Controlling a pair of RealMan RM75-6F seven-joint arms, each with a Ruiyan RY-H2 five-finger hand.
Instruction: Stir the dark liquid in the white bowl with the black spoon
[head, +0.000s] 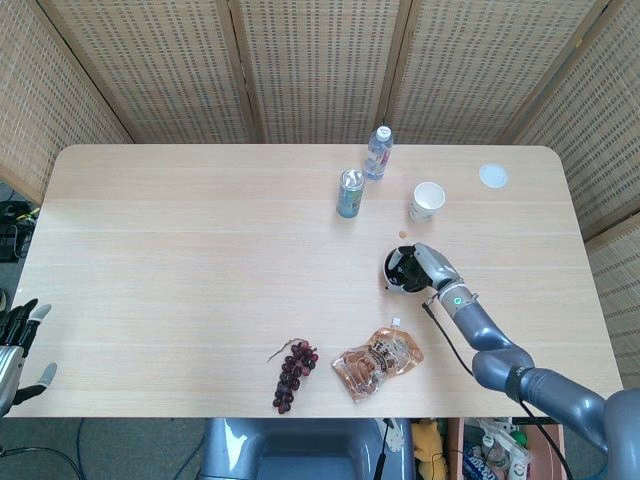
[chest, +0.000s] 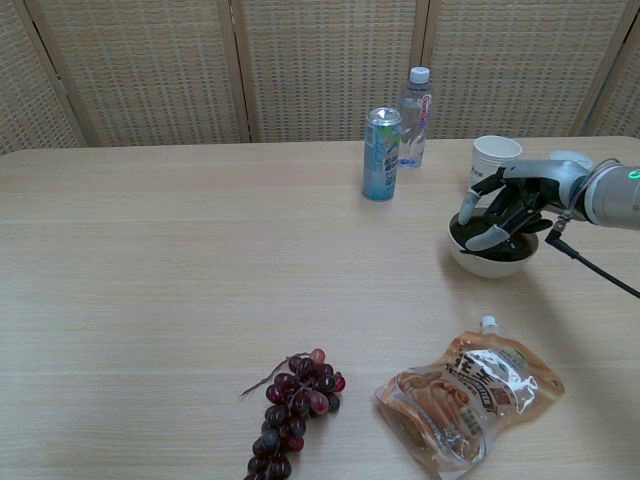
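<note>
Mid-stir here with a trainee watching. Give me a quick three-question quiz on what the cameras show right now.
1. True or false: the right hand is over the white bowl.
2. Which stands nearest the bowl: A) can B) paper cup C) grapes?
3. Fill in: the left hand is at the table's ___ edge in the head view.

Key: 1 true; 2 B; 3 left.

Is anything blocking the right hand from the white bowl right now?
Nothing visible does. The right hand is directly over the white bowl, fingers down at the dark liquid. The paper cup stands behind, out of the way.
</note>
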